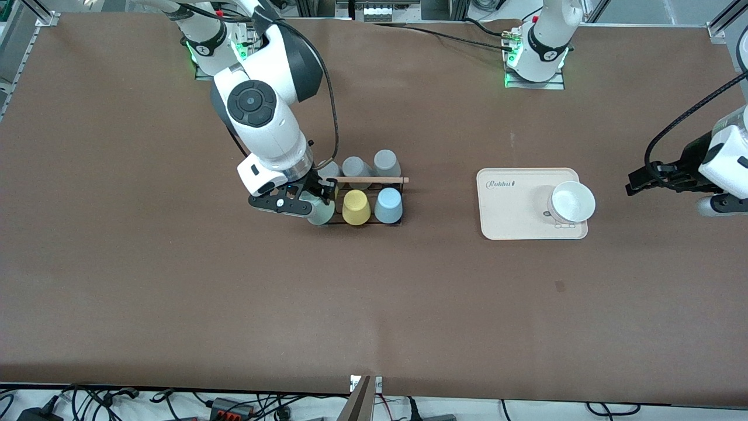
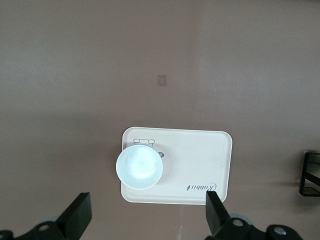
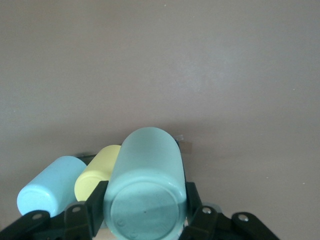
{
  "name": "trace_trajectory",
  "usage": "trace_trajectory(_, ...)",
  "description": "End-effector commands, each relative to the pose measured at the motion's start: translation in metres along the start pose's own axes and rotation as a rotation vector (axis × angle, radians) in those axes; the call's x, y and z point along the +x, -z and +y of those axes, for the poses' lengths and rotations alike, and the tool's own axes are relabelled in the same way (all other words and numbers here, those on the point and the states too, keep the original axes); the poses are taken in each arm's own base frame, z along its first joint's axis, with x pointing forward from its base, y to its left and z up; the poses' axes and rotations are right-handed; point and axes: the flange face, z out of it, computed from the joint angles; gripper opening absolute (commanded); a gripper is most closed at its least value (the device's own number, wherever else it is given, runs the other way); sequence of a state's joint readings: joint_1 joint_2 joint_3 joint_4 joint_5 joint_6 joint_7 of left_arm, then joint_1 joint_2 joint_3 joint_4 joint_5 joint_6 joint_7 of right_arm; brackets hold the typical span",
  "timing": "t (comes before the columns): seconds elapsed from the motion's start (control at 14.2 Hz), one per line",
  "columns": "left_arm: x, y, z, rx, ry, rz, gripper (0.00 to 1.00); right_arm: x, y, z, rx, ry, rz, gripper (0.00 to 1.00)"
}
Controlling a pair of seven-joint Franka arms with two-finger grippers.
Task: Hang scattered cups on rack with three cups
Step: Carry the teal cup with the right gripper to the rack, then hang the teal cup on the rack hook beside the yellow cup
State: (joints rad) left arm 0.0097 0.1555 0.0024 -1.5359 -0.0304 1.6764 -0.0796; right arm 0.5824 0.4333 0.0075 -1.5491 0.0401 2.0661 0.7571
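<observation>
The black wire rack point(image 1: 398, 222) with a wooden rod point(image 1: 374, 179) stands mid-table. A yellow cup point(image 1: 356, 207) and the light blue cup point(image 1: 388, 204) sit side by side on its nearer row. My right gripper point(image 1: 318, 202) is shut on the pale mint green cup point(image 1: 320, 215) and holds it at the rack's end toward the right arm, beside the yellow cup. In the right wrist view the mint cup point(image 3: 145, 185) fills the gap between the fingers point(image 3: 95, 207), with the yellow cup point(image 3: 97, 172) and blue cup point(image 3: 50, 187) alongside. My left gripper point(image 1: 632, 181) waits open and empty.
Grey cups point(image 1: 356, 167) sit on the rack's farther row. A cream tray point(image 1: 514, 204) holding a white bowl-like cup point(image 1: 572, 202) lies toward the left arm's end; the left wrist view shows the tray point(image 2: 200, 165) and that cup point(image 2: 139, 166).
</observation>
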Motion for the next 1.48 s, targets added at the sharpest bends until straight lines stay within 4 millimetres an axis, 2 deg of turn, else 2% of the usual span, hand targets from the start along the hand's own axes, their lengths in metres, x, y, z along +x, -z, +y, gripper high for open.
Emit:
trace_trajectory(0.0,-0.01,0.007,-0.005,0.006,-0.013,0.022,1.0,-0.01,-0.01,-0.016,0.011,0.004,-0.024,0.28)
trace_trajectory(0.21,-0.009,0.014,-0.006,0.005,-0.007,0.026,1.0,-0.013,-0.016,-0.016,0.001,0.008,-0.037,0.28)
trace_trajectory(0.42,-0.008,0.029,-0.006,0.002,-0.009,0.054,1.0,-0.018,-0.028,-0.013,-0.019,0.011,-0.057,0.28)
trace_trajectory(0.85,-0.009,0.027,-0.006,0.001,-0.011,0.043,1.0,-0.022,-0.034,-0.011,-0.036,0.016,-0.071,0.28)
trace_trajectory(1.13,-0.012,0.029,-0.002,0.001,-0.015,0.041,1.0,-0.028,-0.047,-0.009,-0.061,0.026,-0.083,0.28)
trace_trajectory(1.41,-0.01,0.026,-0.009,0.007,-0.015,0.045,1.0,-0.028,-0.057,-0.007,-0.069,0.026,-0.086,0.28)
